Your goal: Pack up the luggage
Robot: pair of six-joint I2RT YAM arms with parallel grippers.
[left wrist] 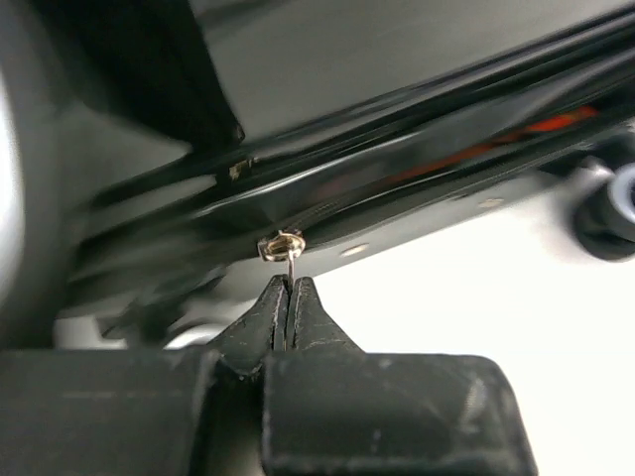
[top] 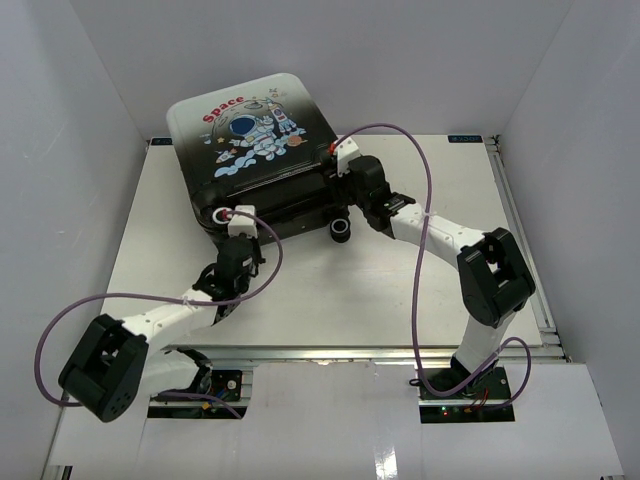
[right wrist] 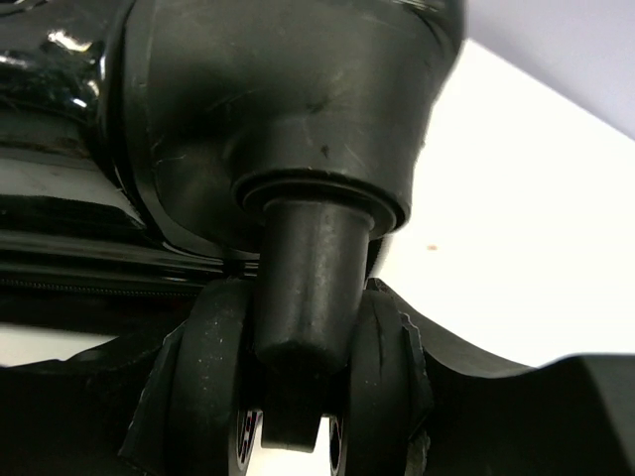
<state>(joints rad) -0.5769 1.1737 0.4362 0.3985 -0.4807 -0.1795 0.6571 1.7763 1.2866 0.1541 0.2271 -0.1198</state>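
Black-to-white hard-shell astronaut suitcase (top: 250, 150) at the counter's (top: 400, 290) far-left corner; left jaws clamped on its thin metal zipper pull (left wrist: 283, 246); right jaws closed around a black caster (right wrist: 308, 278)

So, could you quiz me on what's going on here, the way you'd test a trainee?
1. True or false: the luggage lies wide open with its lining showing.
2. What is the left gripper pinching? A) a wheel B) the metal zipper pull C) a cable
3. Fill in: the red print on the lid reads ___.
Key: 1 false; 2 B; 3 Space.
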